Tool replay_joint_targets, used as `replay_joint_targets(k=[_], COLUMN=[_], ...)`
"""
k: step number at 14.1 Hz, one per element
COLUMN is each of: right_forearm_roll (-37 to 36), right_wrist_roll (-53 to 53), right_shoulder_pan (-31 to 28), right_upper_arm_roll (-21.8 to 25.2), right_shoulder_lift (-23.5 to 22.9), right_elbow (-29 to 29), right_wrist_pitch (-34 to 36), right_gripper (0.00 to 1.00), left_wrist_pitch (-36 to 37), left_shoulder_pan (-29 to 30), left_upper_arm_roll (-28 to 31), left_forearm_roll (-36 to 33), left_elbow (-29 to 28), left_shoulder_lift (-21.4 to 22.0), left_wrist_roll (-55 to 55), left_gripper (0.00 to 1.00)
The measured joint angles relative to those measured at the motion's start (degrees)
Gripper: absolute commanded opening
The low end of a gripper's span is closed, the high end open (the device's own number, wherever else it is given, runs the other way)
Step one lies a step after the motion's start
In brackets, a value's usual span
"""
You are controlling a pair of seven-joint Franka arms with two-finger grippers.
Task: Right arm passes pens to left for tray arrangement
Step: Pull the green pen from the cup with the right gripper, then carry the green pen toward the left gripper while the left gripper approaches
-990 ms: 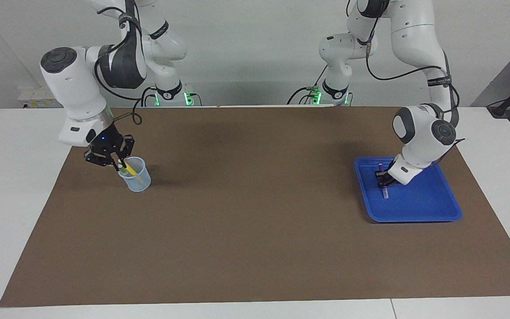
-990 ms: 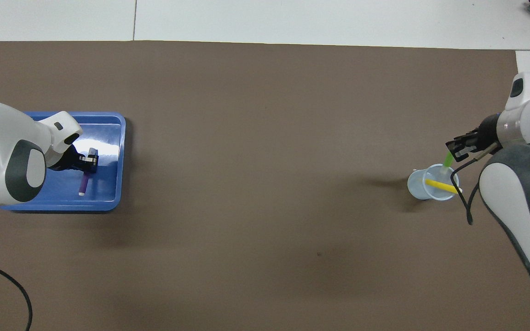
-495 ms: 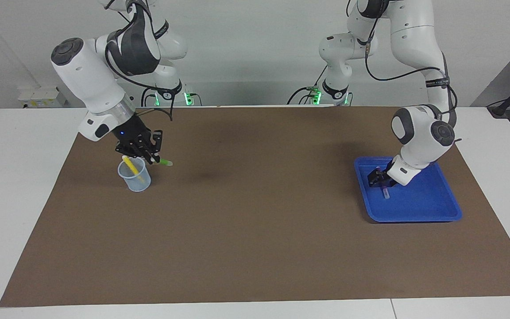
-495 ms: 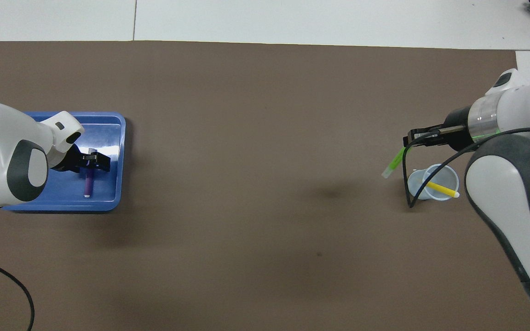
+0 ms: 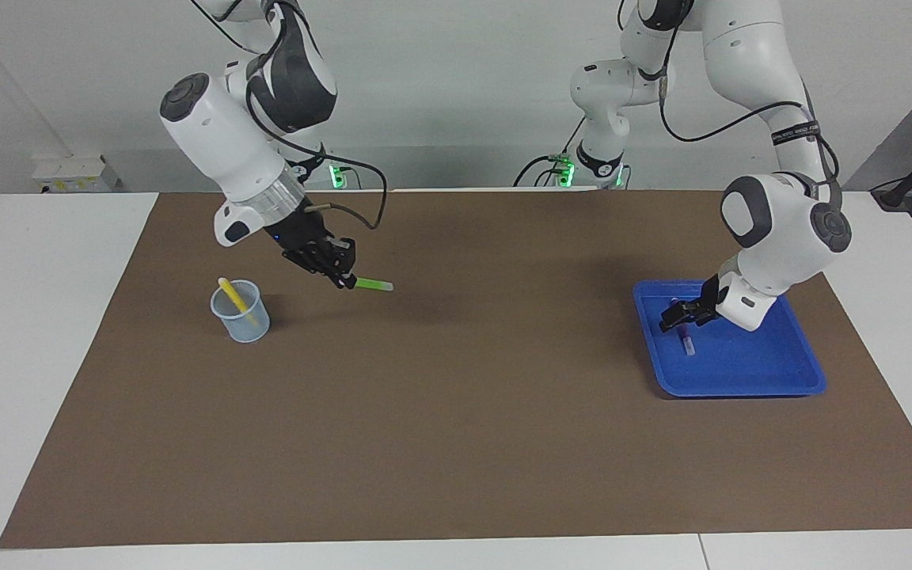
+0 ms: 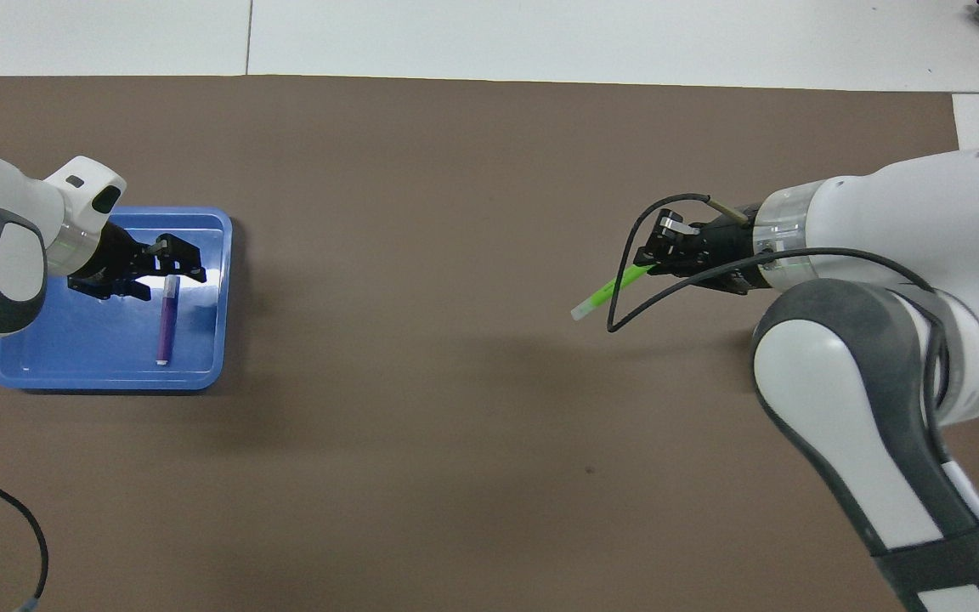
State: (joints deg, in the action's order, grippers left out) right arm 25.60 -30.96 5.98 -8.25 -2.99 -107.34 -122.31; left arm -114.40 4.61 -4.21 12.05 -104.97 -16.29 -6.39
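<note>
Dial set on the mat: twelve o'clock points away from the robots, nine toward the left arm's end.

1. Room: we record a plain pale wall [image 5: 456, 95] at six o'clock, with both arm bases in front of it showing small green lights [image 5: 335, 176].
2. Surface: a white table [image 5: 28, 356] carries a large brown paper-like mat [image 5: 456, 443]. A thin black cable [image 6: 5, 510] loops over the mat's seven o'clock corner.
3. Right gripper [image 5: 343, 279]: it hangs over the mat at about three o'clock. Its jaws are clamped on one end of a bright green marker pen [image 5: 373, 284], whose pale tip points toward nine.
4. Small translucent pale-blue plastic cup [image 5: 244, 321]: it stands at three o'clock with a yellow marker pen [image 5: 233, 299] leaning inside.
5. Shallow bright blue rectangular plastic tray [image 5: 741, 380]: it sits at nine o'clock. A purple marker pen [image 6: 166, 321] lies flat in it, pale end toward twelve.
6. Left gripper [image 6: 188, 262]: it is over the tray, jaws spread wide and holding nothing, above the purple pen's twelve o'clock end.

Hard to make out: from overhead the right arm covers the cup entirely. We cannot tell whether the left fingertips touch the purple pen.
</note>
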Motion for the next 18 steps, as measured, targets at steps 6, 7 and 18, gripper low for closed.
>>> replay_joint_targets(k=[6,7,18], right_forearm_roll=[2.9,2.9,2.9], right_wrist_roll=[-21.1,-23.7,-33.8], right_shoulder_pan=[9.6,10.8,15.2], right_upper_arm_roll=[-0.1,-0.1,0.0], right_shoulder_lift=[-0.8,-1.1,-3.0], right_elbow=[-3.3,-3.8,-4.2], right_wrist_pitch=[-14.4,-16.6,-24.1], right_gripper=[0.00,0.00,0.00], left_wrist_pitch=[0.4,0.4,-9.2], left_shoulder_pan=[-2.4,-3.2,-15.1], left_upper_arm_roll=[-1.2,-1.3,-1.8], left_forearm_roll=[9.5,9.9,17.1], left_elbow=[2.1,2.1,-2.3], left_shoulder_lift=[3.0,3.8,9.2], left_wrist_roll=[-20.3,-23.2,-63.9], left_gripper=[0.93,0.94,0.97])
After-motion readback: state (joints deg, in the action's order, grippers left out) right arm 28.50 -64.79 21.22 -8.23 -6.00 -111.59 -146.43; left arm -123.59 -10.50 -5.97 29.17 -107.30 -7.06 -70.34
